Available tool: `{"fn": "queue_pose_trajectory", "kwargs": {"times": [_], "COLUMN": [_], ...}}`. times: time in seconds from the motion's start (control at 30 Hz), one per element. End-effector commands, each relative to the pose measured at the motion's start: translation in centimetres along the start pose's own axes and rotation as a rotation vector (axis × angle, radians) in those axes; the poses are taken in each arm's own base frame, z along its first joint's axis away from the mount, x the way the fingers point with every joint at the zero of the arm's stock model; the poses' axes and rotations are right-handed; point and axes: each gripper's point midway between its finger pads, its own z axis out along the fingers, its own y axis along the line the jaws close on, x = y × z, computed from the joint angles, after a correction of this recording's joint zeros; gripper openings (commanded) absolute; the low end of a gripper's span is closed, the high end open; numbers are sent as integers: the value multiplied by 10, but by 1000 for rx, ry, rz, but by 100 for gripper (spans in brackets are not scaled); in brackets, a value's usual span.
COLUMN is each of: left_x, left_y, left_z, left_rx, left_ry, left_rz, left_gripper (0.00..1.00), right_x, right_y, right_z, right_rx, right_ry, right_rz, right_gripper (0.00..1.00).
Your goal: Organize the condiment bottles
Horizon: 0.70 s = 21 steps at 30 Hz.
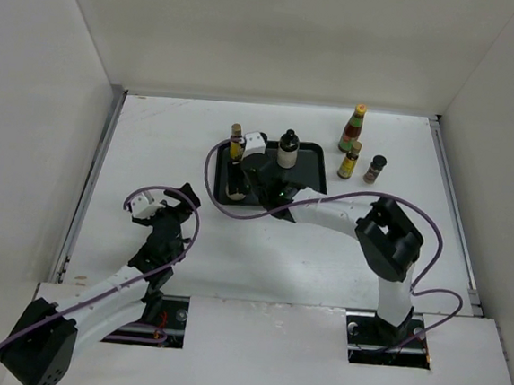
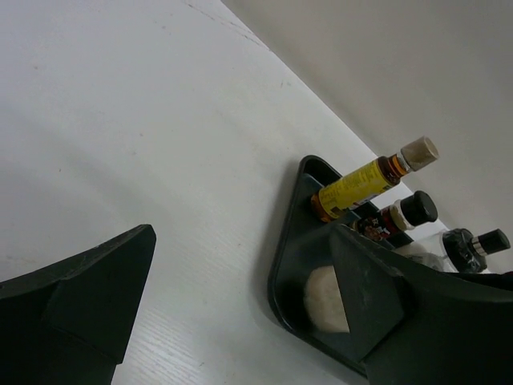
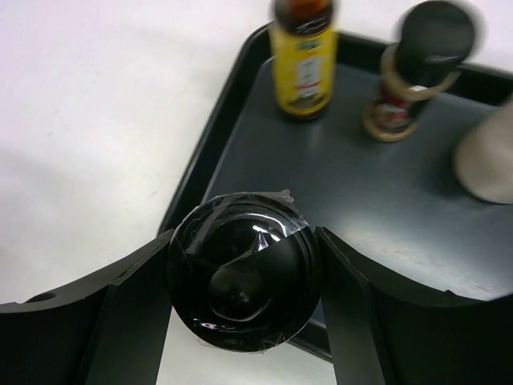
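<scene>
Centrally, the black tray (image 1: 306,165) lies at mid-table (image 1: 304,269), with the right arm reaching across it from the right.

- **Right gripper** (image 3: 243,241): clenched on the black-lidded jar (image 3: 244,281), with 1 finger pressed against each side of the lid. The jar sits at the tray's near-left corner, its lid overlapping the rim in the right wrist view. Whether its base rests on the tray floor cannot be told.
- **Left gripper** (image 2: 240,241): released, its 2 fingers spread wide with only bare table between them. It hangs over the left part of the table, well apart from the tray.
- **In the tray, far side:** an amber bottle (image 1: 236,142) with a yellow label stands upright at the far-left corner. A dark-capped bottle (image 1: 288,148) with a pale body stands further right. A small dark-capped bottle stands just beside the amber bottle.
- **Outside the tray, far right of the table:** 3 bottles stand upright in a cluster. The tall red bottle (image 1: 353,129), with a green neck and yellow cap, is furthest back. The second amber bottle (image 1: 350,160) is just in front of it. The small dark-capped jar (image 1: 375,169) stands beside that one on the right.
</scene>
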Motion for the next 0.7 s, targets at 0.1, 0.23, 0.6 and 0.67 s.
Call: {"fn": "queue_pose_trajectory", "kwargs": {"times": [0.1,0.23,0.6,0.67], "left_x": [-6,-9,-6,-6], "left_y": [-2,-2,-1,-2], "left_z": [-1,-2,-1,-1], "left_rx": [2,10,8,11], "left_ry": [-33,-42,-33,-32], "left_rz": [-30,-43,-38,-38], "left_gripper": [91,91,93,93], "right_x": [-55,-38,-84,-97], "right_y": [45,47,29,-1], "right_z": [3,9,-46,-61], "right_rx": [-107,-103,-119,-70], "right_ry": [-139,-111,-195,-230], "right_rz": [40,-1,50,75], "right_gripper": [60,69,89,89]}}
